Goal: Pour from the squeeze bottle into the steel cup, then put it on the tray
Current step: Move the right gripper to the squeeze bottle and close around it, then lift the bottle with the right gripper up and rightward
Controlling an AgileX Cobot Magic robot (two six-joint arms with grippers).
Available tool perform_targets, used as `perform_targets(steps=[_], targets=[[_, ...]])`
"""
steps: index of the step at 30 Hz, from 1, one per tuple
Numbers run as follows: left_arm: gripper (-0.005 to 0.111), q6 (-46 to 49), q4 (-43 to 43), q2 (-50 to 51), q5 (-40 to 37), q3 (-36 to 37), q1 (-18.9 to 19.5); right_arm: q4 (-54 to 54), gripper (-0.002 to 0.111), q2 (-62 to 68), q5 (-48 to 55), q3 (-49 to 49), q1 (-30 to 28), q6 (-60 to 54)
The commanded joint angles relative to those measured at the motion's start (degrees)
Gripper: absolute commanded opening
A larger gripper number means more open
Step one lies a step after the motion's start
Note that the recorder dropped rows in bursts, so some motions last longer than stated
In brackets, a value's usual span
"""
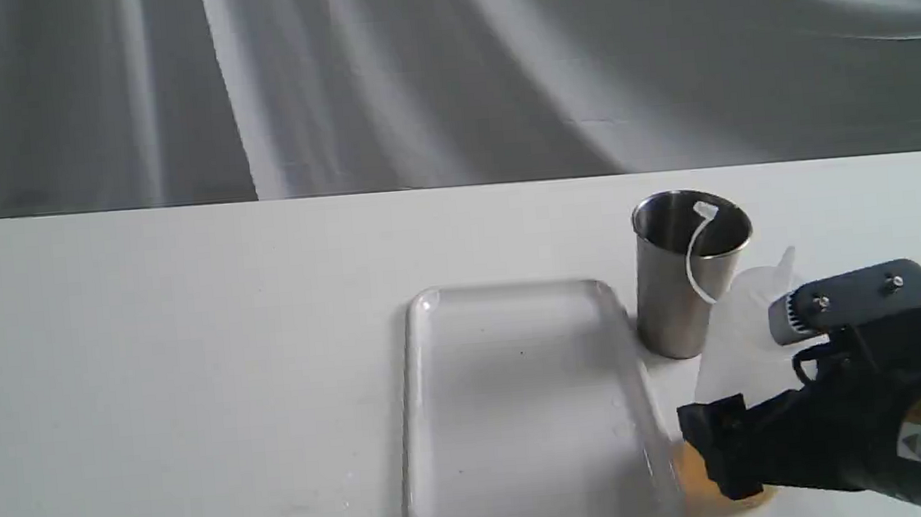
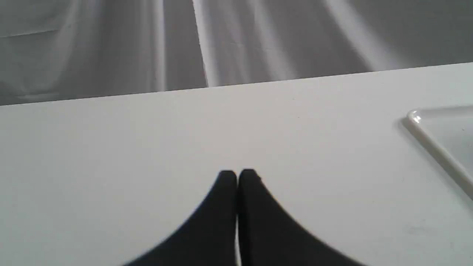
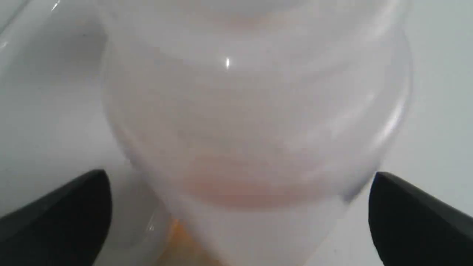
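The squeeze bottle (image 1: 742,335) stands on the table just right of the tray (image 1: 522,418), with amber liquid at its base. Its thin strap curls up in front of the steel cup (image 1: 677,291), which stands upright behind it, by the tray's far right corner. My right gripper (image 1: 729,434) is low around the bottle's lower body. In the right wrist view the bottle (image 3: 251,111) fills the space between the two black fingers of this gripper (image 3: 240,207), with a sliver of gap at one finger, so it reads open. My left gripper (image 2: 237,175) is shut and empty.
The tray's corner and rim (image 2: 436,144) show in the left wrist view, well apart from the left fingers. The white table ends at a far edge with a grey draped cloth behind it. The left arm is outside the exterior view.
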State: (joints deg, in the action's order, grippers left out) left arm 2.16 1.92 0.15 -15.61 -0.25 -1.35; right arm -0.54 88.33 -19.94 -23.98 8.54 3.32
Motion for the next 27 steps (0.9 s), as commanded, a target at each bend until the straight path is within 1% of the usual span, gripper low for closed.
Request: perform_targets(steps=[1,6,19,23,27], targets=[[0.0,-0.2,0.0,-0.1,0.4,0.3,0.1,0.2,0.093,2.8,-1.7,-1.9,0.2,0.1],[0.0,-0.3,0.0,-0.1,0.4,0.3,0.1,0.2,0.093,5.2,-5.5,-2.2,0.2,0.1],[0.0,-0.2,0.0,-0.1,0.4,0.3,0.1,0.2,0.093,5.4,-8.9,-2.2,0.2,0.1],[0.0,-0.2,0.0,-0.1,0.4,0.3,0.1,0.2,0.088,5.4,-8.9,-2.2,0.2,0.1],[0.0,-0.2,0.0,-0.1,0.4,0.3,0.1,-0.3,0.075,5.4,-8.9,-2.2,0.2,0.1]])
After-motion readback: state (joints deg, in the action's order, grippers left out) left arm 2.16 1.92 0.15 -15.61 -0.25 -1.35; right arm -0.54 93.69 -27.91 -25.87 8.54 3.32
